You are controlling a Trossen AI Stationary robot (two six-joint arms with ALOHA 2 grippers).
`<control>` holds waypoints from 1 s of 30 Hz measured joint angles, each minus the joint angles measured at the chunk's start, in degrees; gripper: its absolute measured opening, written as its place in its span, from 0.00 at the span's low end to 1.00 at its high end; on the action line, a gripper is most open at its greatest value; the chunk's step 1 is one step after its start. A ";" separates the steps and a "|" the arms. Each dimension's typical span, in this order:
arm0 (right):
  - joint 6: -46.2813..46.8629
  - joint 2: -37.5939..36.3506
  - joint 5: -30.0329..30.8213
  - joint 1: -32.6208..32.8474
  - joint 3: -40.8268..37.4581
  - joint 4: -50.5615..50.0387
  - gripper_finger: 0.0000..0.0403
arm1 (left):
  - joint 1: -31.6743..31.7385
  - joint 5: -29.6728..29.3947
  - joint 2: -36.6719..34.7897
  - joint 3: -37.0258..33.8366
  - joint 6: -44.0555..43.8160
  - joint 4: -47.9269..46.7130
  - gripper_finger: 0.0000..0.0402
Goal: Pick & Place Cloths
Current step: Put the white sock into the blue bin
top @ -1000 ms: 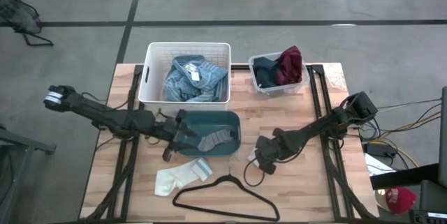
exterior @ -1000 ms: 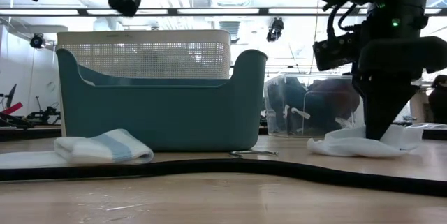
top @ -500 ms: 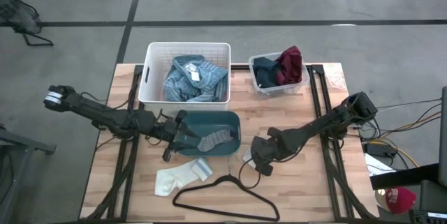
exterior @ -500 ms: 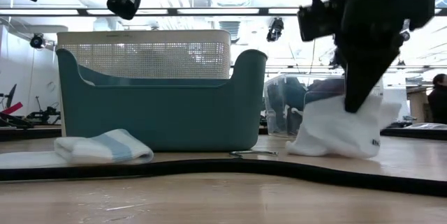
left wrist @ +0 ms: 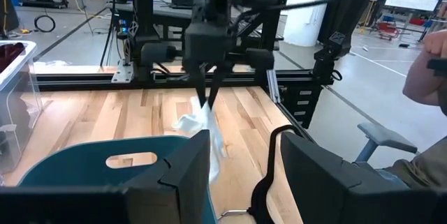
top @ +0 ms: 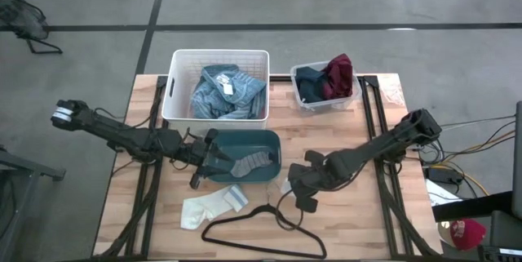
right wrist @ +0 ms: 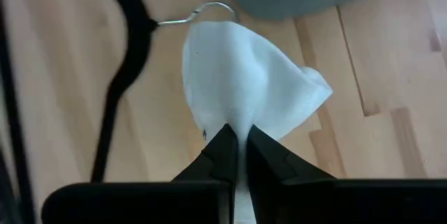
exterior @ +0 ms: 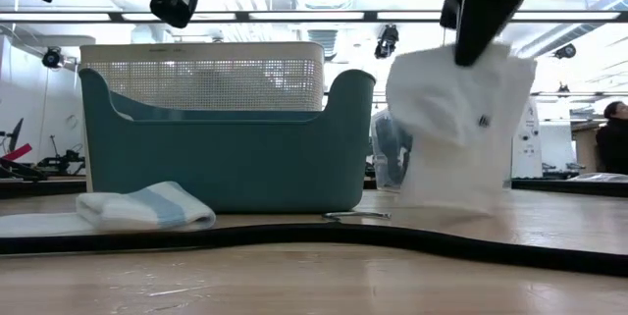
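We have the right gripper (right wrist: 237,144) pinched on a white sock (right wrist: 244,77), hanging clear of the table beside the teal bin (top: 259,144) (the hanger's hook (right wrist: 199,11) lies just beneath). We should carry it high over the rim before releasing.

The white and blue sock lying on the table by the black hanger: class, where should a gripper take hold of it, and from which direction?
Grip the white and blue sock at its folded, blue-banded end, probably coming straight down from above. It lies flat on the table, and that bunched end stands highest, giving the fingers fabric to pinch. The hanger lies close beside it, so stay on the bin side.
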 joint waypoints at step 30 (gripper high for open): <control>-23.30 -0.02 29.97 -0.10 12.86 7.18 0.04 | 0.00 -0.44 -0.02 -0.02 0.20 0.04 0.45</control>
